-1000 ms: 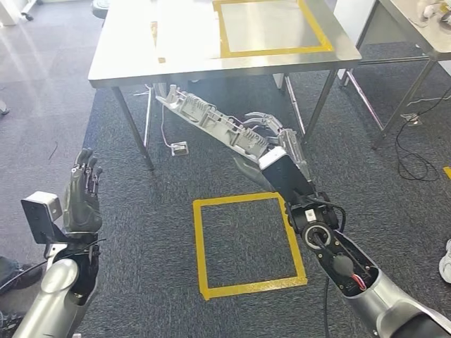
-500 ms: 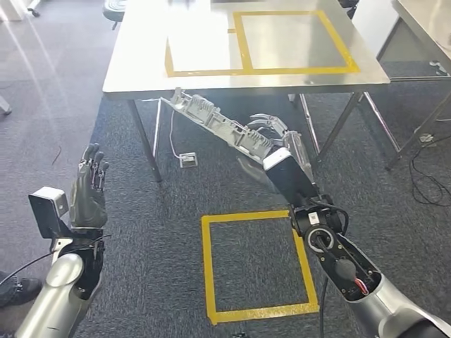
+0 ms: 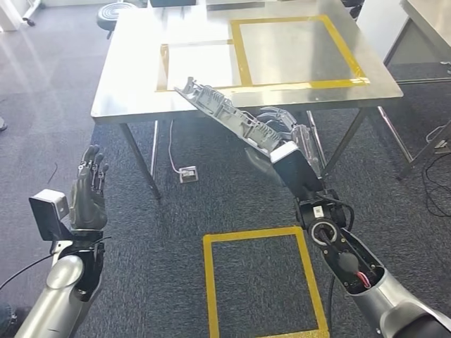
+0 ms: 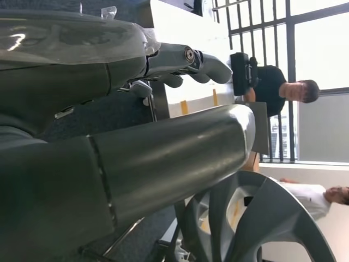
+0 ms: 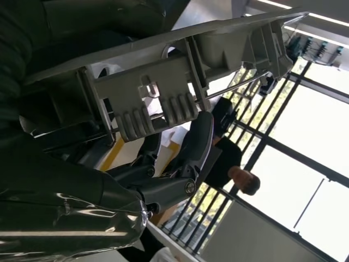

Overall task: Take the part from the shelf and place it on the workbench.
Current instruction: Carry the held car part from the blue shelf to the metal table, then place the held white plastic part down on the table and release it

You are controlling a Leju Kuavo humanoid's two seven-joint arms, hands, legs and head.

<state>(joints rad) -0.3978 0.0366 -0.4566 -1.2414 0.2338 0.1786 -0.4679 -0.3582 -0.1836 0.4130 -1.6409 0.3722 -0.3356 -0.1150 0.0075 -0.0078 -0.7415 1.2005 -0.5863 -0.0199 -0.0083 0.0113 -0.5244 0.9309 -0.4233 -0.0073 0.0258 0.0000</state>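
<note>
The steel workbench (image 3: 133, 91) carries yellow tape frames (image 3: 298, 49). On the grey carpet (image 3: 159, 232) lies another tape square (image 3: 261, 282). The long grey part (image 3: 228, 116) is tilted, its far end over the bench's front edge, gripped at its near end by the right hand (image 3: 282, 137). The left hand (image 3: 87, 193) is raised, holding nothing, fingers loosely apart.

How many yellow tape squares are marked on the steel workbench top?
2: a large yellow tape square on the steel workbench top's right half, and a fainter one adjoining its left side, partly glare-washed.
</note>
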